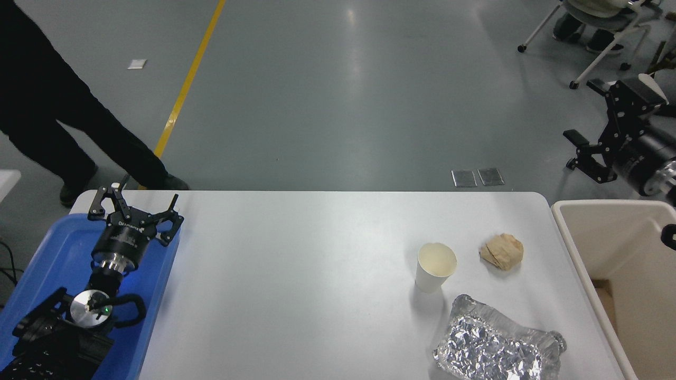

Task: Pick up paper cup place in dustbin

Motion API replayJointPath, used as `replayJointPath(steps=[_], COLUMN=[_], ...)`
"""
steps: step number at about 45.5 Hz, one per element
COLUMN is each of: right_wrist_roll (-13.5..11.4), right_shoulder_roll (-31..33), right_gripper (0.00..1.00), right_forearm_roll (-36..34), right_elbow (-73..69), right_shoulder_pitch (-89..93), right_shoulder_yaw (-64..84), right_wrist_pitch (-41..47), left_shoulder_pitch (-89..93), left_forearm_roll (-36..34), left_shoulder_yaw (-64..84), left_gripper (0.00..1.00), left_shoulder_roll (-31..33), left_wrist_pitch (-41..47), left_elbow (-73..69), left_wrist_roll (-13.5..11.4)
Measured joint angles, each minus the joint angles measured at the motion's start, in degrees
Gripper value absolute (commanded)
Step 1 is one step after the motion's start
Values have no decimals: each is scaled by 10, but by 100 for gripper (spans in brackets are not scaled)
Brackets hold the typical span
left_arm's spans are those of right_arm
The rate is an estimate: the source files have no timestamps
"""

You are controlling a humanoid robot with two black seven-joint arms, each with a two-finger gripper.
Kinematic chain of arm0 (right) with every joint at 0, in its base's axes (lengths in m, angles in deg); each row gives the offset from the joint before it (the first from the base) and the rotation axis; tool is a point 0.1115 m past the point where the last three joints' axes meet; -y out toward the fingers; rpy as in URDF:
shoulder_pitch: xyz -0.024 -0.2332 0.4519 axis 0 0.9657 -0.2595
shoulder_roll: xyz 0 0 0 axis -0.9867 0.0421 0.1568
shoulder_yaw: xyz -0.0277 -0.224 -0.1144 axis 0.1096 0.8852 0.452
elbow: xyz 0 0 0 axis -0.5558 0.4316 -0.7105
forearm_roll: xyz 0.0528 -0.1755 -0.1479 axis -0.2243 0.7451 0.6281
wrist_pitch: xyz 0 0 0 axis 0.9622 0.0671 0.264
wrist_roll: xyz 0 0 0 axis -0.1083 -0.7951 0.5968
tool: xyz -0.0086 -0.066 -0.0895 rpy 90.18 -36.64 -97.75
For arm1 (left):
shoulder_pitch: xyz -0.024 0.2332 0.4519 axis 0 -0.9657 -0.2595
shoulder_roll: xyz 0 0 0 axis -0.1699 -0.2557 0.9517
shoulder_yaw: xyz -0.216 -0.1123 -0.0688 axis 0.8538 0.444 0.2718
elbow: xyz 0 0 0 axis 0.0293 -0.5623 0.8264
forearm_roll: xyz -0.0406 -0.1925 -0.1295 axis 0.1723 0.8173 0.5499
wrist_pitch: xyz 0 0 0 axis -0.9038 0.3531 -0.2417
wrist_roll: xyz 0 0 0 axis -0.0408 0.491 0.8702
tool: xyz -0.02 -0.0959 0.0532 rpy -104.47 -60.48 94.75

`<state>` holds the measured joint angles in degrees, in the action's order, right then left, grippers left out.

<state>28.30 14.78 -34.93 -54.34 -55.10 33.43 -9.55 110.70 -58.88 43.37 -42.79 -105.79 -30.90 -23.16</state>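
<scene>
Paper cup: the paper cup point(436, 266) stands upright on the white table point(296, 285), right of centre, mouth up — nothing is touching it.
Neighbours: a crumpled brown paper ball point(502, 251) sits just to the cup's right; a crinkled foil packet point(499, 348) lies near the table's front edge, below both.
Dustbin: the dustbin point(575, 248) stands off the table's right end, its rim close against the table edge.
Right end effector: the right end effector point(602, 129) is up at the right edge of the view, over the floor beyond the dustbin, fingers spread wide and holding nothing — well apart from the cup.
Left end effector: the left end effector point(135, 205) is parked over the blue tray point(53, 264) at lower left, fingers open (empty).
Background: a person in dark trousers point(58, 111) stands at the table's far left corner.
</scene>
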Motion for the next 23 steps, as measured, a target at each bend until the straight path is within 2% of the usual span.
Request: replayJointPath(steps=[12,23], right_wrist_roll=[-12,-14], right_shoulder_roll=[23,6], right_gripper=[100,100], right_forearm_roll=[2,2], right_elbow=[-8,11], right_shoulder_pitch=[-67,-82], right_shoulder_yaw=[114,192], right_wrist_pitch=[-2,-24], left_shoulder_pitch=[-1,-1], left_forearm_roll=[0,0], left_shoulder_yaw=[0,0], left_gripper=[99,99], left_shoulder_roll=[0,0], left_wrist_pitch=[0,0], left_elbow=[0,0], left_wrist_roll=[0,0])
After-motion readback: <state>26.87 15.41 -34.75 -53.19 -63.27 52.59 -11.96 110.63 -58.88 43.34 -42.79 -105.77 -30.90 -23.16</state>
